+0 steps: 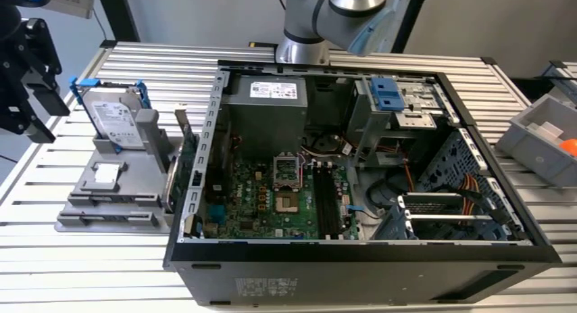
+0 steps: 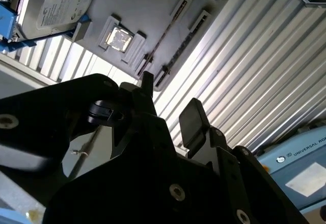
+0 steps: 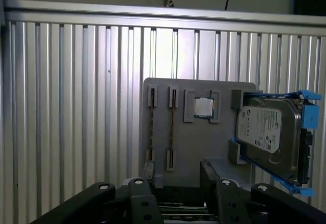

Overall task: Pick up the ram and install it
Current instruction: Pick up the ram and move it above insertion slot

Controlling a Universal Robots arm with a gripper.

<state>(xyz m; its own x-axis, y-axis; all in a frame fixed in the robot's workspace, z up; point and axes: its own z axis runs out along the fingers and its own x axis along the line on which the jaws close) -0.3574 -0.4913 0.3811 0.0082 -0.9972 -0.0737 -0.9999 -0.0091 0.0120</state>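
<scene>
**Empty pincer at the stand, ram not yet lifted**

The black two-fingered gripper (image 3: pixel 178 186) hangs with its fingers spread wide, holding nothing. Just ahead of it is the grey plastic parts stand (image 3: pixel 193 142), at about nine o'clock from the open black computer case (image 1: pixel 361 269) in the exterior view. The ram (image 3: pixel 172 130), seemingly one of two thin long boards set on edge in the stand's clips, is untouched. I judge this the approach; the grasp calls for fingers straddling that narrow edge squarely.

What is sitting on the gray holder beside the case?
On the gray holder: a hard drive, a square chip, and likely the ram, two thin sticks edge-on, their faces hidden. The drive covers whatever lies under it.
</scene>
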